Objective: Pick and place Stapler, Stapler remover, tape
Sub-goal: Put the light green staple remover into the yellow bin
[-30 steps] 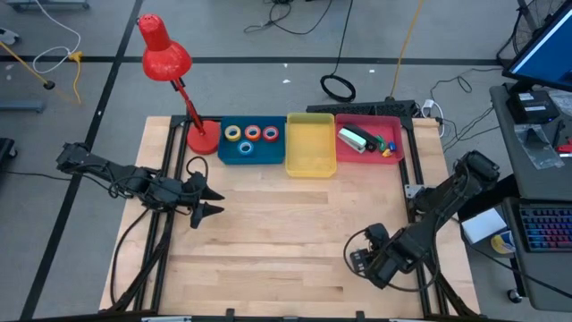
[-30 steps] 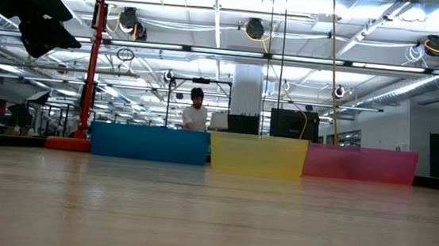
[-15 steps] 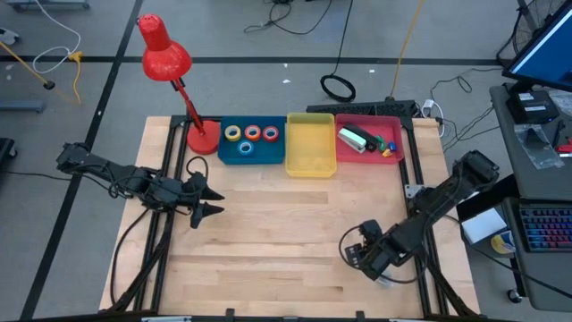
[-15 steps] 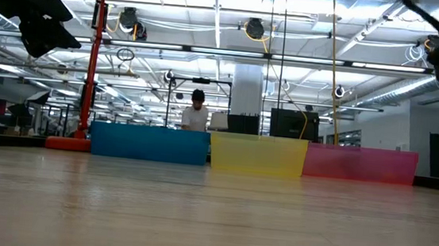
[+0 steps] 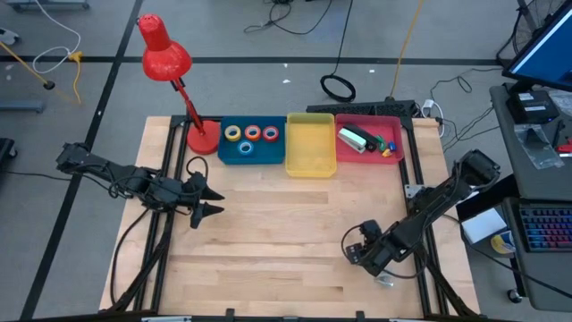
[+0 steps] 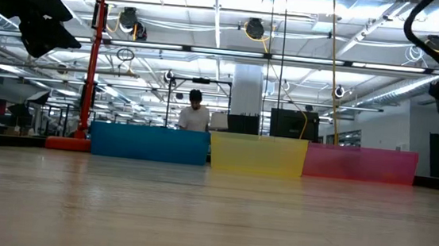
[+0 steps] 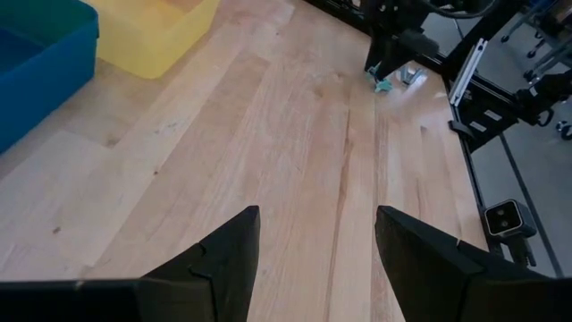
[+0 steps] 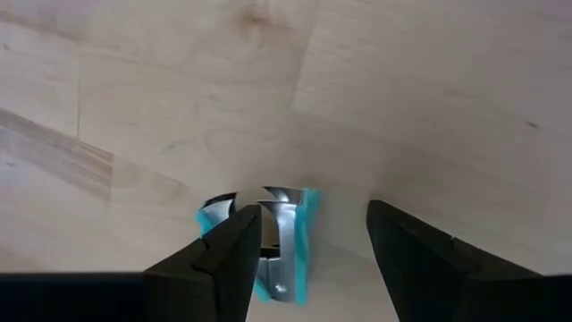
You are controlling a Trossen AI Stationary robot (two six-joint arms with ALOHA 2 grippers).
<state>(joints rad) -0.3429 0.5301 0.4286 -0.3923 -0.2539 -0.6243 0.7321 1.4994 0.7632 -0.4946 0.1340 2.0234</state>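
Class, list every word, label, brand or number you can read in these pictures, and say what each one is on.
None can be read.
Green and white item in the red tray: any print too small.
Monitor and keyboard beside the table: too small.

The pale, planked wooden tabletop [image 5: 268, 241] carries a row of three shallow plastic bins along its far edge: a blue one [image 5: 248, 154], a yellow one [image 5: 310, 164] and a pink-red one [image 5: 399, 150], set side by side and touching. Beside the blue bin stands the round base of a red desk lamp [image 5: 202, 139]. Near the right front corner lies a small teal-and-metal staple remover [image 8: 284, 234].
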